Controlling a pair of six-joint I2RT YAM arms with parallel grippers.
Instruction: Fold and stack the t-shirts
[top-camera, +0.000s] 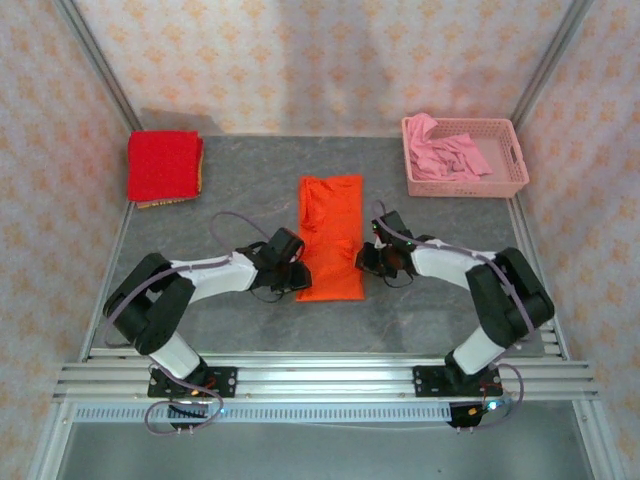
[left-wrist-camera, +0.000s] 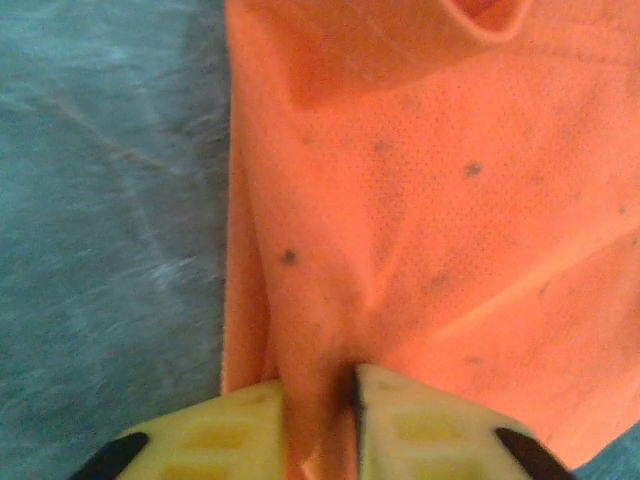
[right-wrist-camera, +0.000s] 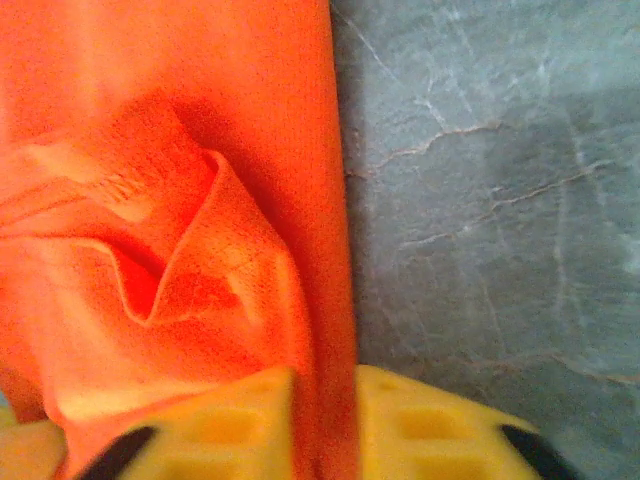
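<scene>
Left jaws and right jaws each open to let go of an opposite side edge of the orange shirt on the counter; the red shirt lies folded far left.

- No lettering, number, label or brand mark is showing clearly enough to read on anything here.
</scene>
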